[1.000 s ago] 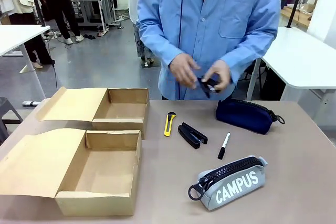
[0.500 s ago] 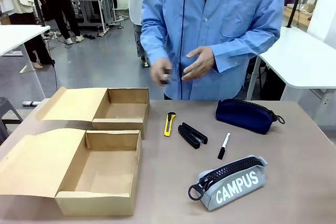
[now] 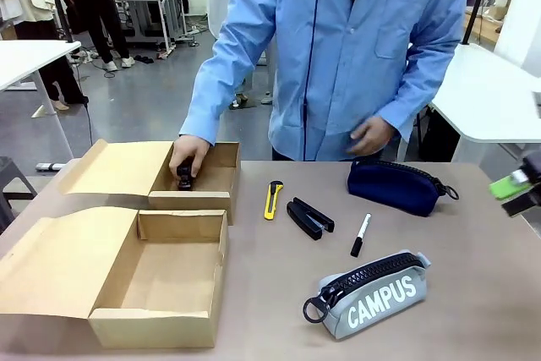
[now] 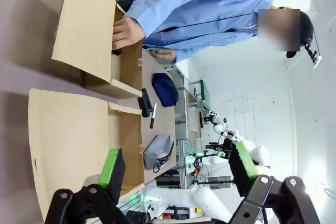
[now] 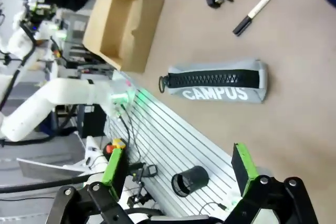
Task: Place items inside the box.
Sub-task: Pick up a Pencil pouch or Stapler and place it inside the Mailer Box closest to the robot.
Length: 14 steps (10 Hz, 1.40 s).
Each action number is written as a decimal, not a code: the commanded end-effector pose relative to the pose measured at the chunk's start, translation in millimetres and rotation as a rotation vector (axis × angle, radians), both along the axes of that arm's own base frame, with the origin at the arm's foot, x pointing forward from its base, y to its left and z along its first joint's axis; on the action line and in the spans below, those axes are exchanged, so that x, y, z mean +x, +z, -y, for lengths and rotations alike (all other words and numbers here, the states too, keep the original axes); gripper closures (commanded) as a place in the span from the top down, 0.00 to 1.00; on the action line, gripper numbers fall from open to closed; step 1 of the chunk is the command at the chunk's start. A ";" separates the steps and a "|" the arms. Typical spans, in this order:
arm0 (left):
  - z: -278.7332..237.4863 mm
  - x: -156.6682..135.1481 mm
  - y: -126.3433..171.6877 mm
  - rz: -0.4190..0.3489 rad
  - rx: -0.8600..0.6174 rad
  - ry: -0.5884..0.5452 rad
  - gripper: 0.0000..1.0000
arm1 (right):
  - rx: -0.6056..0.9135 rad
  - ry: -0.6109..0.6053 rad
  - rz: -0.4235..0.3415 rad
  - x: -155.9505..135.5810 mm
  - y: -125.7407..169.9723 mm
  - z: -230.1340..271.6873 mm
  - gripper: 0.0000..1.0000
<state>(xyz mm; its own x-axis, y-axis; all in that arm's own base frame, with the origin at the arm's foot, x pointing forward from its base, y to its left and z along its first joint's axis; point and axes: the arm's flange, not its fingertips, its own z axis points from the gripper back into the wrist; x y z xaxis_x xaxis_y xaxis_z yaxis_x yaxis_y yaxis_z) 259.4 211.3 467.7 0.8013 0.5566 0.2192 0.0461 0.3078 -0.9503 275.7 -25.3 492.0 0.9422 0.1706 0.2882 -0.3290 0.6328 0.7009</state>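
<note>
Setting what may be a stapler (image 3: 183, 179) flat in the far box (image 3: 190, 203), the hand (image 3: 190, 156) should release low, while the left end effector (image 4: 176, 165) and right end effector (image 5: 178, 165) gape empty.

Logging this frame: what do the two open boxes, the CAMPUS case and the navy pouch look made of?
Near box and far box: plain brown cardboard, matte, with folded flaps and cut edges. CAMPUS case: grey matte fabric, chunky black zip, probably plastic, white printed lettering. Navy pouch: soft dark-blue fabric, likely nylon or canvas; weave too small to tell.
</note>
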 end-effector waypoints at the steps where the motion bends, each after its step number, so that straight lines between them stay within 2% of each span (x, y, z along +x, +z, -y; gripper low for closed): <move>1: 0.2 -0.1 0.5 0.030 -0.008 -0.001 1.00 | 0.011 0.016 0.006 -1.6 1.3 2.9 1.00; 2: 0.2 -0.1 0.5 0.030 -0.008 -0.001 1.00 | 0.000 0.000 0.000 0.0 0.0 0.0 1.00; 3: 0.2 -0.1 0.5 0.030 -0.008 -0.001 1.00 | -0.272 0.042 -0.083 10.7 0.2 -30.1 1.00; 4: 0.2 -0.1 0.5 0.030 -0.008 -0.001 1.00 | -0.409 0.092 -0.063 28.6 9.8 -64.7 1.00; 5: 0.2 -0.1 0.5 0.030 -0.008 -0.001 1.00 | -0.505 0.164 -0.004 52.3 18.7 -102.3 1.00; 6: 0.2 -0.1 0.5 0.030 -0.008 -0.001 1.00 | -0.573 0.262 0.025 73.6 17.6 -137.5 1.00; 7: 0.2 -0.1 0.5 0.030 -0.008 -0.001 1.00 | -0.661 0.353 0.024 92.8 6.5 -176.1 1.00; 8: 0.2 -0.1 0.5 0.030 -0.008 -0.001 1.00 | -0.759 0.389 0.022 106.0 -8.0 -212.7 1.00; 9: 0.2 -0.1 0.5 0.030 -0.008 -0.001 1.00 | -0.844 0.345 0.047 111.7 -20.2 -249.3 1.00; 10: 0.2 -0.1 0.5 0.030 -0.008 -0.001 1.00 | -0.966 0.270 0.014 108.8 -26.3 -261.1 1.00; 11: 0.2 -0.1 0.5 0.030 -0.008 -0.001 1.00 | -0.733 0.408 0.056 87.7 -17.7 -241.1 1.00; 12: 0.2 -0.1 0.5 0.030 -0.008 -0.001 1.00 | -0.733 0.408 0.056 87.7 -17.7 -241.1 1.00; 13: 0.2 -0.1 0.5 0.030 -0.008 -0.001 1.00 | -0.834 0.388 0.048 102.7 -37.4 -264.5 1.00; 14: 0.2 -0.1 0.5 0.030 -0.008 -0.001 1.00 | -0.785 0.454 0.218 117.4 -43.5 -285.4 1.00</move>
<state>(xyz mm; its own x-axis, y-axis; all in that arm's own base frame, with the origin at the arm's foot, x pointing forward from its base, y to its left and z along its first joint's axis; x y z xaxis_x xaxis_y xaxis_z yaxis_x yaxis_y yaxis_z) 260.1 211.8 467.6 0.8011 0.5575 0.2179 0.0452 0.3066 -0.9508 380.2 244.0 459.0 0.7398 0.6724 0.0238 -0.6724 0.7377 0.0599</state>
